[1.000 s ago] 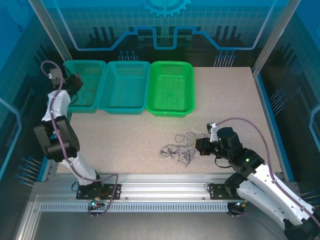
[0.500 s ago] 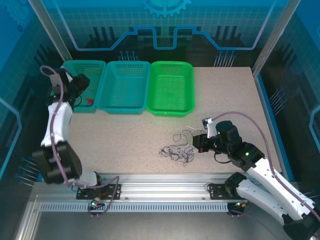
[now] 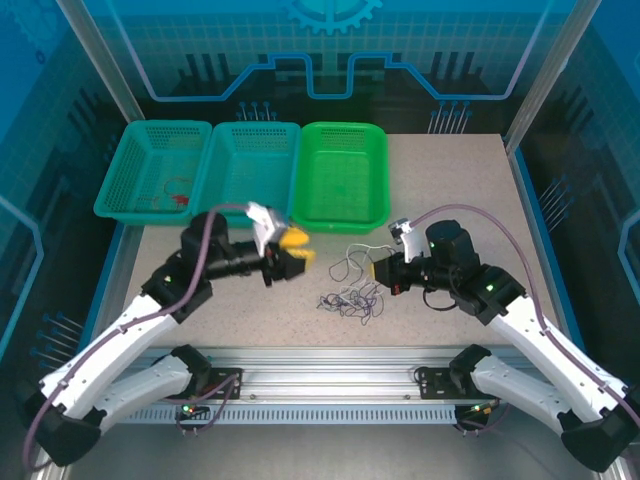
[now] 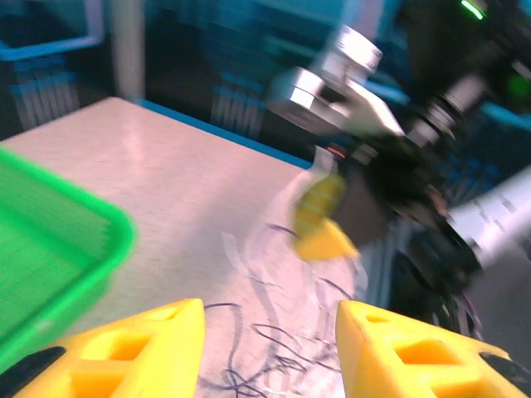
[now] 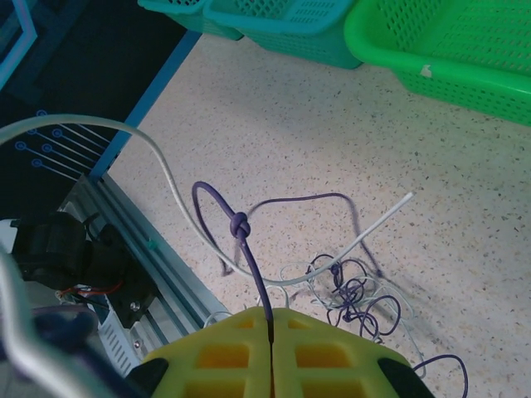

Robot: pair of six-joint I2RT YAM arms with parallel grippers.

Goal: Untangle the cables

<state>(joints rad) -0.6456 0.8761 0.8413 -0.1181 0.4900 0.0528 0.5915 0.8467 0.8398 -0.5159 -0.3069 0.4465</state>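
Left gripper [image 3: 300,248] was over the table [image 3: 450,180], near the front corner of the green basket [image 3: 343,175] and just left of the cable tangle [image 3: 350,298]. In the left wrist view its yellow fingers [image 4: 133,348] stood apart with nothing between them; that view was motion-blurred.

Right gripper [image 3: 377,270] was on the other side of the tangle, jaws closed and pinching a purple cable [image 5: 249,265]. That cable had a knot just above the fingertips, then looped back down into the tangle [image 5: 348,290]. A white cable [image 5: 166,170] crossed it and ended in a free tip above the table.

The tangle lay on the table between the two grippers, in front of the green basket. A single red cable [image 3: 178,200] lay in the leftmost teal basket [image 3: 130,160].
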